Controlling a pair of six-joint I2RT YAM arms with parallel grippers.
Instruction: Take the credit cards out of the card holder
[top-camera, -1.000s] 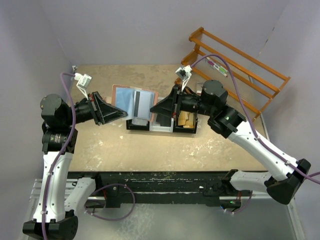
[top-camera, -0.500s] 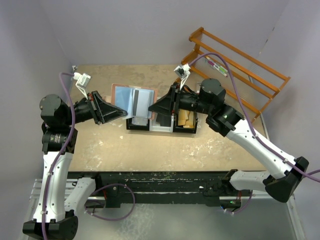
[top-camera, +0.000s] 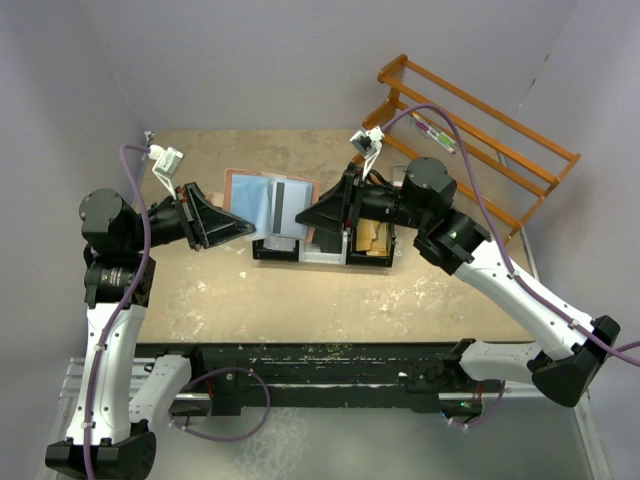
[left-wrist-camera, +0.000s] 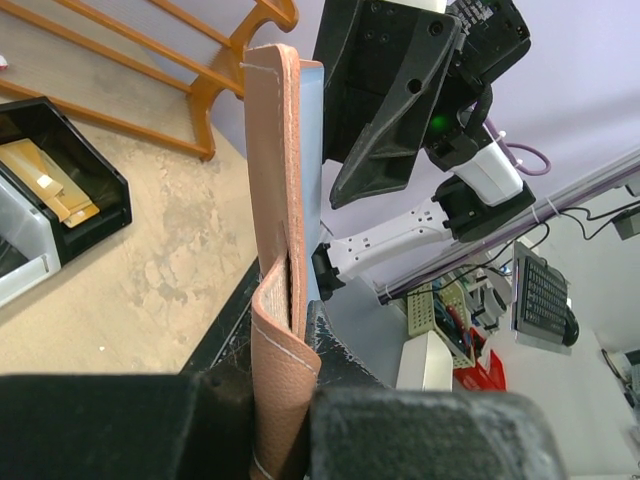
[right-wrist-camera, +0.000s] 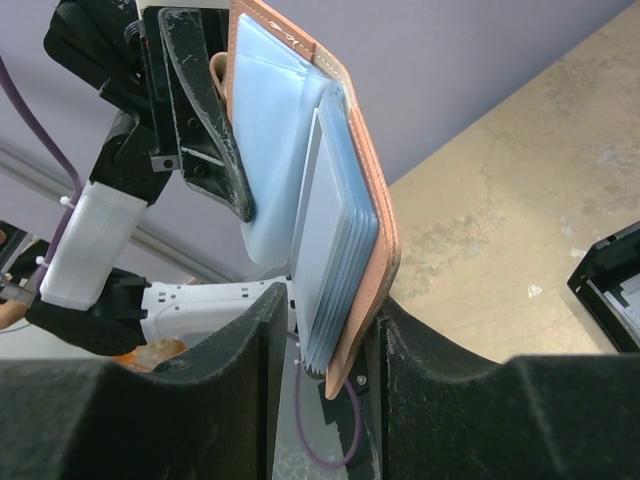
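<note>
**Top external view.**
- Card holder (top-camera: 262, 197): open, light blue lining up, held off the worktop (top-camera: 300, 300) between the two arms and above the black bins (top-camera: 322, 252).
- Left end effector (top-camera: 248, 228): at the holder's left half.
- Right end effector (top-camera: 304, 221): at its right half.
- Credit cards (top-camera: 289, 207): seated in the right-hand pockets, the front one showing a dark stripe. No card was seen lying loose anywhere.
- Progress, as a judgement: the holder was lifted and opened, and every card remained to be drawn.
- Surroundings: tan paper pieces (top-camera: 372, 238) in the rightmost bin. The worktop was a scuffed tan board with pale scrape marks. An orange wooden rack (top-camera: 470, 140) stood at its far right corner, and plain lilac-grey walls (top-camera: 300, 60) enclosed the cell.

**Left wrist view.**
- Card holder: seen edge-on and upright. Its folded leather was clenched firmly between the left fingers (left-wrist-camera: 400, 440).
- The right end effector stood just beyond it.

**Right wrist view.**
- Card stack: layered against the blue lining, lower edges dropping between the right fingers (right-wrist-camera: 430, 340).
- The jaws straddled the cards and the leather back together. They merely bracketed them, not pinched them.
- Next, as a judgement: the grip should land on a card alone, not on the leather too.
</note>
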